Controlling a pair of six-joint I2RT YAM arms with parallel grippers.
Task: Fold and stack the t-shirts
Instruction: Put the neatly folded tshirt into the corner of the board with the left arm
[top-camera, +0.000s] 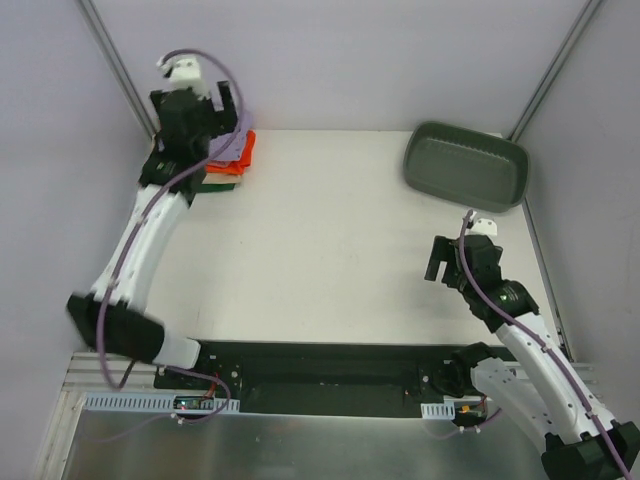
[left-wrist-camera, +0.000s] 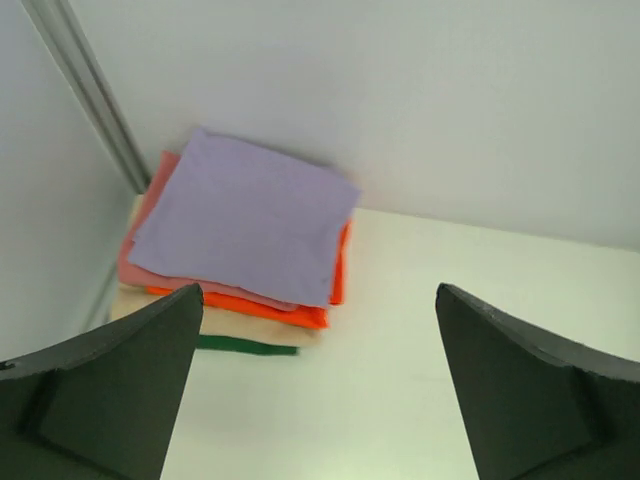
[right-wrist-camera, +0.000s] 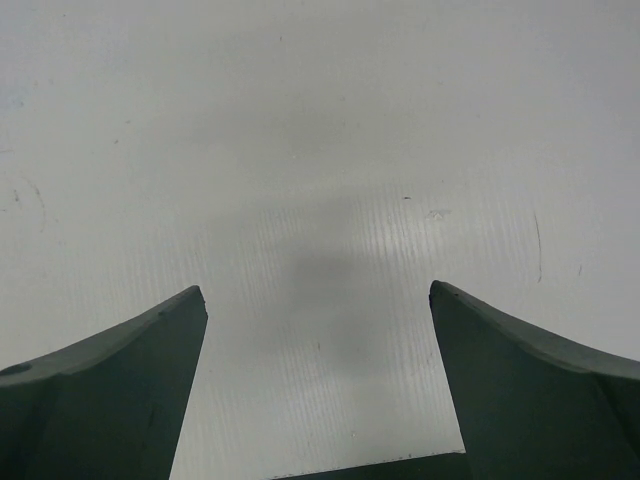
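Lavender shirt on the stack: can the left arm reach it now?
Probably yes: the left gripper hangs open well above the lavender shirt, which lies uncovered on top, with nothing between them.

White-shelled arms (top-camera: 140, 255) with black joints carry lilac cables (top-camera: 228, 72) and dark wedge-shaped claw fingers (left-wrist-camera: 110, 380).

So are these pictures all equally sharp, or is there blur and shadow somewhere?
Top external: even, flat light, only the left arm looks smeared. Left wrist: the stack of t-shirts is fairly crisp, the tool's near fingers soft. Right wrist: a dim shadow on the table between that tool's fingers, faint sheen beside it.
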